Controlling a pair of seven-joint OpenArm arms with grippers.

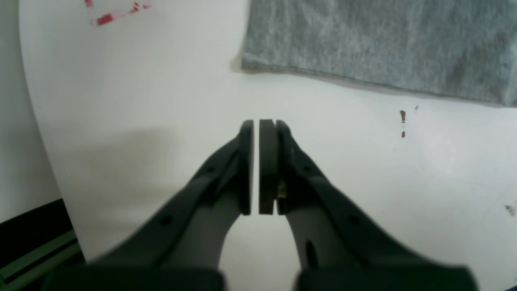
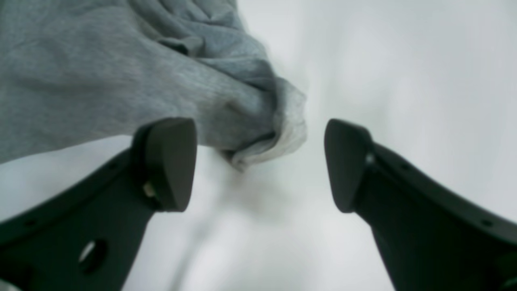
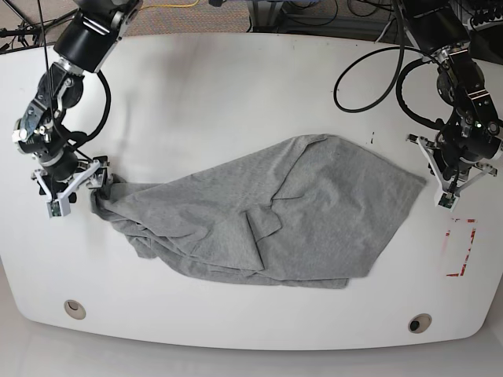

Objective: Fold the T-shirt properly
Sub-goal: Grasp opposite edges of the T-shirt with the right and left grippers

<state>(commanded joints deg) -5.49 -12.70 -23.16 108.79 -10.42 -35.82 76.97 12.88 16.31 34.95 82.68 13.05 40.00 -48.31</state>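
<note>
Your right gripper [image 2: 258, 161] has its fingers spread wide, with nothing between them. It hovers over the table at the left end of the T-shirt [image 3: 267, 216], and a bunched, rolled corner of grey cloth [image 2: 262, 117] sits just beyond the gap, nearer the left finger [image 2: 167, 161] than the right one. In the base view this gripper [image 3: 72, 191] is just beside the crumpled left tip of the shirt; you cannot tell from there whether it touches.

Your left gripper [image 1: 256, 165] has its pads pressed nearly together, only a thin slit between them, holding nothing. It hangs over bare white table [image 1: 121, 121], apart from the shirt's hem [image 1: 363, 83], which runs across the far side of its view. In the base view it [image 3: 449, 187] sits just off the shirt's right corner.

The T-shirt lies spread but rumpled across the middle of the table, with a folded flap near its centre. Red tape marks [image 3: 460, 247] lie near the table's right edge.
</note>
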